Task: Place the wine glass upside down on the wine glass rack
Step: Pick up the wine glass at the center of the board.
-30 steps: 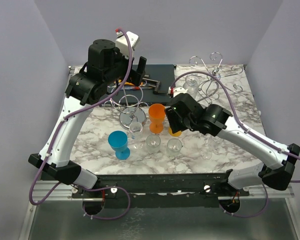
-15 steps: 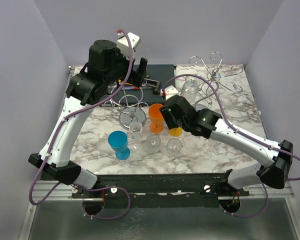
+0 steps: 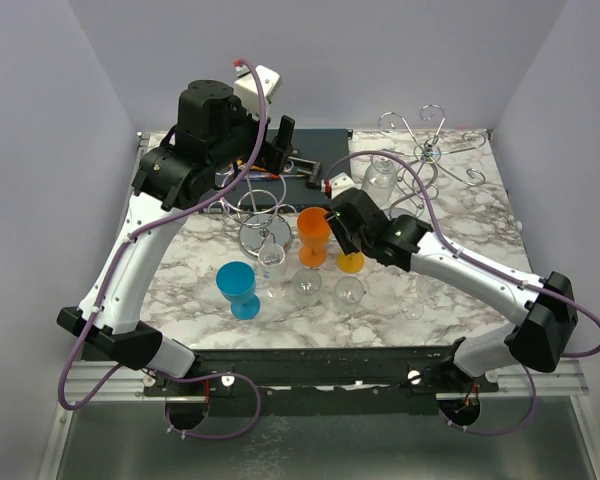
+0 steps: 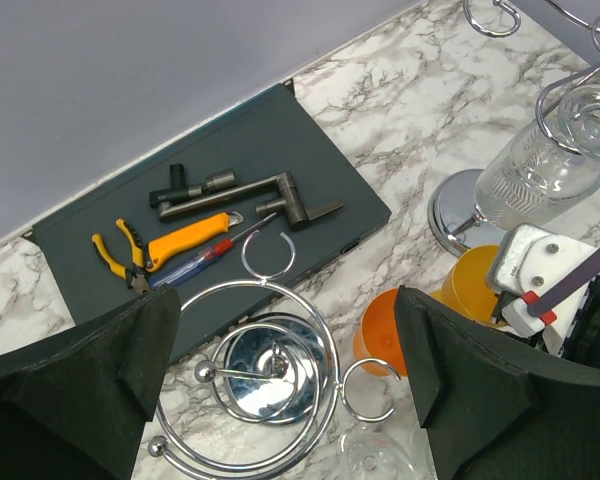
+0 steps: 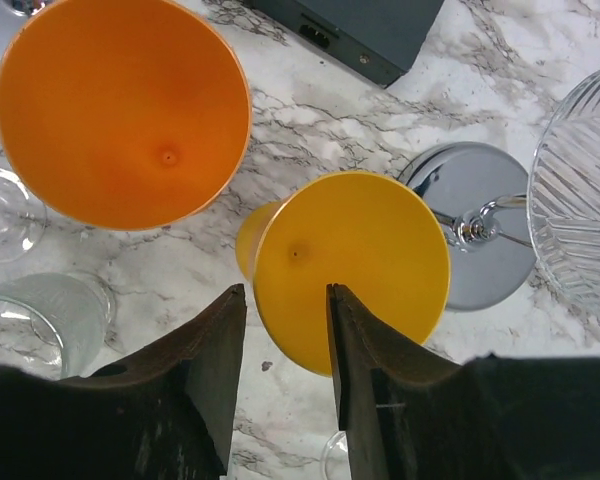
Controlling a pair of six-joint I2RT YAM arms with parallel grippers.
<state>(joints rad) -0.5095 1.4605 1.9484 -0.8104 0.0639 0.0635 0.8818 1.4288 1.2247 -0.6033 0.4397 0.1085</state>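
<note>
I logged, around the yellow glass (image 5: pixel 350 265): ribbed clear glass (image 5: pixel 585 190) to its right, cropped by the frame; small clear glass (image 5: pixel 0 225) far left, cropped; chrome rack base (image 5: pixel 495 275) behind, partly covered by it.

A tool tray (image 3: pixel 325 143) lies at the back centre of the table (image 3: pixel 490 200), a wire glass rack (image 3: pixel 260 205) just in front of it. A second rack (image 3: pixel 430 150) stands back right, a glass (image 3: pixel 382 178) hung on it. Mid-table, a goblet (image 3: pixel 315 232) stands beside a second goblet (image 5: pixel 350 260); nearer, a third goblet (image 3: pixel 239 288) stands left of a row of wine glasses (image 3: pixel 306 285)
</note>
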